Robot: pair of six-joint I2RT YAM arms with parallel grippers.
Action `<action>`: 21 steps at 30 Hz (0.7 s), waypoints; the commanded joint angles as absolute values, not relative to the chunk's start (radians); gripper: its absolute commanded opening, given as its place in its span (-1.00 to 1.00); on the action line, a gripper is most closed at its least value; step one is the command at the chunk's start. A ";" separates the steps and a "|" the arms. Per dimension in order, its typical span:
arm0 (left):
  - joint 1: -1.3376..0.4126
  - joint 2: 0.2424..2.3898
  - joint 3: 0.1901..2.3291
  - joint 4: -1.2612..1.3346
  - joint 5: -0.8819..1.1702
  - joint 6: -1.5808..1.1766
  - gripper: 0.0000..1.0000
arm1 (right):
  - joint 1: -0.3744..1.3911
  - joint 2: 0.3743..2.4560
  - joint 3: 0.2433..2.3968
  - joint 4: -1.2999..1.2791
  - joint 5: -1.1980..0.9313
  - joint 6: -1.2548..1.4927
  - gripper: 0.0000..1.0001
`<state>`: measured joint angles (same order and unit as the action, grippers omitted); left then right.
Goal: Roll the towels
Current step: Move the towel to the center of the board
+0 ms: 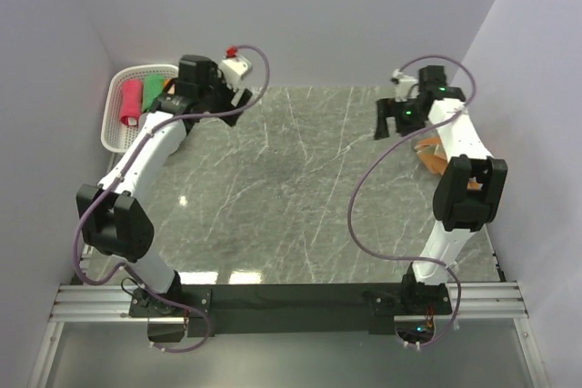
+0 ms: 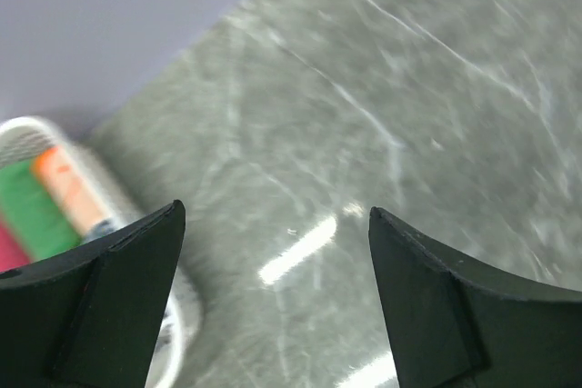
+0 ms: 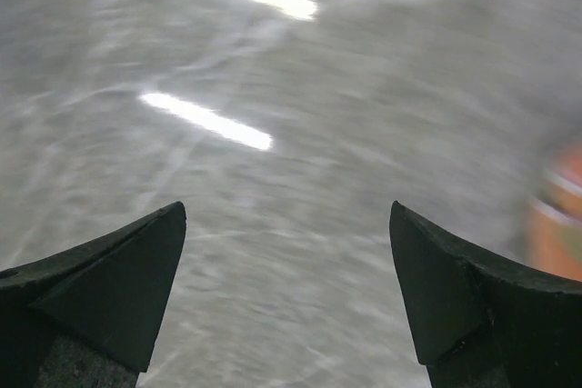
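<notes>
Rolled towels lie in the white basket (image 1: 114, 120) at the back left: a pink-red roll (image 1: 132, 104), a green roll (image 1: 155, 88) and an orange one, mostly hidden by the left arm. In the left wrist view the green roll (image 2: 27, 211) and the orange roll (image 2: 68, 186) show blurred. My left gripper (image 1: 242, 95) (image 2: 275, 211) is open and empty over the table just right of the basket. An orange towel (image 1: 429, 154) lies crumpled at the right, partly under the right arm; it also shows in the right wrist view (image 3: 559, 211). My right gripper (image 1: 394, 123) (image 3: 287, 208) is open and empty, left of that towel.
The grey marble table (image 1: 291, 197) is boxed in by lilac walls at the back and on both sides. The basket rim (image 2: 36, 129) stands close to the left wall. Both wrist views are motion-blurred.
</notes>
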<state>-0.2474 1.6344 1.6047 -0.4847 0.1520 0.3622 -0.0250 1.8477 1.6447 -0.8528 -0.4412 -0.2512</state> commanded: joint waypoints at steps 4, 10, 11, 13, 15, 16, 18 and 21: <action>-0.301 1.672 1.562 -0.564 0.238 0.390 0.74 | -0.216 1.896 1.779 -0.890 -0.131 -0.290 0.97; -0.308 1.720 1.600 -0.609 0.249 0.351 0.74 | -0.279 2.051 1.911 -0.933 -0.066 -0.319 0.98; -0.308 1.726 1.601 -0.611 0.247 0.350 0.74 | -0.281 2.081 1.919 -0.936 -0.069 -0.325 0.98; -0.308 1.733 1.606 -0.614 0.236 0.347 0.73 | -0.279 2.109 1.936 -0.943 -0.071 -0.333 0.98; -0.310 1.743 1.614 -0.618 0.221 0.344 0.73 | -0.281 2.151 1.944 -0.951 -0.054 -0.333 0.97; -0.310 1.747 1.617 -0.623 0.213 0.341 0.73 | -0.281 2.160 1.937 -0.947 -0.042 -0.328 0.97; -0.310 1.750 1.623 -0.624 0.207 0.339 0.72 | -0.282 2.175 1.922 -0.937 -0.011 -0.327 0.95; -0.310 1.750 1.617 -0.623 0.201 0.330 0.72 | -0.288 2.184 1.887 -0.945 -0.021 -0.336 0.76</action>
